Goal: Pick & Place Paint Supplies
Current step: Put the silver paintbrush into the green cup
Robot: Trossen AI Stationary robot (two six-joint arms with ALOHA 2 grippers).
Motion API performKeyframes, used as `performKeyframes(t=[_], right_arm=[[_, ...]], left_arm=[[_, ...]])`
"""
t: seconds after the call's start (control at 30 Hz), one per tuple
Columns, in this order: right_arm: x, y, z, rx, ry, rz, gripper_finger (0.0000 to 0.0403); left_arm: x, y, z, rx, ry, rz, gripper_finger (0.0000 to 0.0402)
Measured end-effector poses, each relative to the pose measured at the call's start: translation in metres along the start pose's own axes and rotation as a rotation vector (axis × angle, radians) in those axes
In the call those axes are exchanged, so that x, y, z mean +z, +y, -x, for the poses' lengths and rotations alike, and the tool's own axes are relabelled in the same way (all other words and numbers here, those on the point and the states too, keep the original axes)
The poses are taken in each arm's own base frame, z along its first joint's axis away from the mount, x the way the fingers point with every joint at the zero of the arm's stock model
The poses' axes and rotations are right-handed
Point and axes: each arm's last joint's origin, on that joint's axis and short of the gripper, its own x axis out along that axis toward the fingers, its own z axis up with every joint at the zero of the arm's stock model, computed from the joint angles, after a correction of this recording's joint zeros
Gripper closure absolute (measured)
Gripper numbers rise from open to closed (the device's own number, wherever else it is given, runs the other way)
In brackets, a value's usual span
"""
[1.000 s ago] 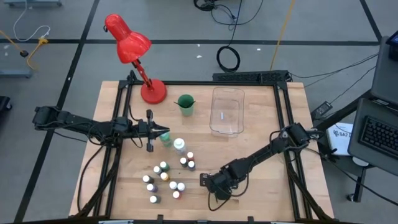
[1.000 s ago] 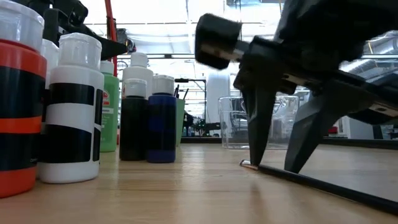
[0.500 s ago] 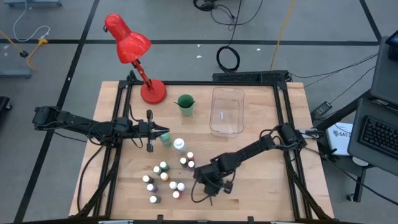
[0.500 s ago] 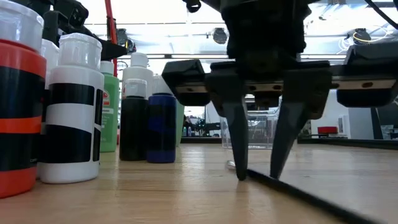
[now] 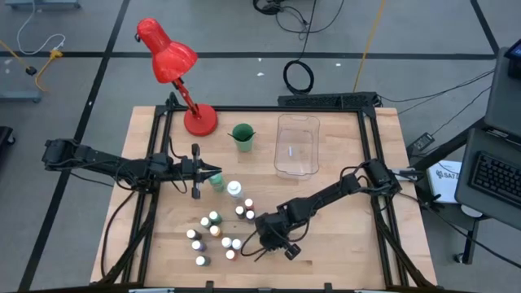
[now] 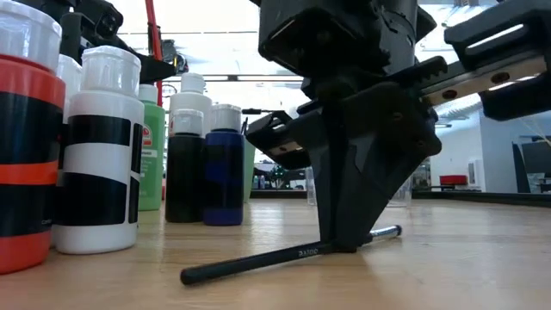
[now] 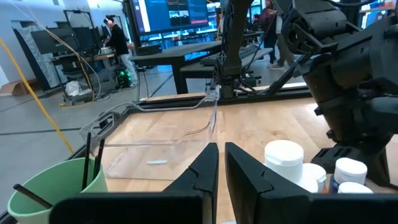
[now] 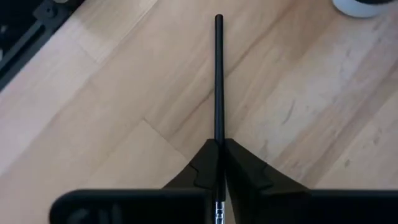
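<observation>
A thin dark-handled brush (image 6: pixel 258 260) lies on the wooden table in front of a cluster of tiny white-capped paint bottles (image 5: pixel 216 232). My right gripper (image 8: pixel 218 149) is down at the table and shut on this brush (image 8: pixel 218 74). A taller green bottle (image 5: pixel 217 182) and a white one (image 5: pixel 235 190) stand upright behind the cluster. My left gripper (image 5: pixel 215 173) hangs level above the table beside the green bottle, shut with nothing between its fingers (image 7: pixel 211 165). My right gripper pinches the brush's handle (image 8: pixel 218 134) between its two fingers, close to the silvery ferrule end (image 6: pixel 387 232). The fingers come steeply from above and lie across the brush. The long free part of the handle (image 6: pixel 207 271) reaches away from the fingers and lies on the table.
A clear plastic bin (image 5: pixel 296 145) stands at the far middle, with a green cup (image 5: pixel 242 136) holding brushes to its left. A red desk lamp (image 5: pixel 175 69) is at the far left corner. Bare wood lies to the right of the gripper.
My right gripper has sunk to the table, shifted a little toward the bottles, rolled about its own axis and shut on the brush. The brush has swung round on the table: its long handle now points the other way in the low view.
</observation>
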Motion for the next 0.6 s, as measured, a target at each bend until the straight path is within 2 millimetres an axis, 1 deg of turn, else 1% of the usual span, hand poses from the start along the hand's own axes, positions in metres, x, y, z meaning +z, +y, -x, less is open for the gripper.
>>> performKeyframes(t=[0.13,0.27,0.37,0.47,0.6], right_arm=[[0.002,0.006,-0.003,-0.051,0.006,0.004,0.0397],[0.005,0.013,0.005,-0.120,0.012,0.040,0.0400],[0.007,0.016,0.016,-0.156,0.003,0.047,0.0401],[0.009,0.022,0.033,-0.193,-0.011,0.048,0.0402],[0.015,0.035,0.052,-0.279,-0.035,0.065,0.0402]], left_arm=[[0.000,0.000,0.000,0.000,0.000,-0.012,0.0369],[0.000,0.000,0.000,0.000,-0.001,-0.019,0.0369],[0.000,0.000,0.000,-0.001,0.000,-0.014,0.0369],[0.000,0.000,0.000,-0.002,0.000,0.000,0.0369],[0.000,0.000,0.000,-0.002,-0.001,0.002,0.0369]])
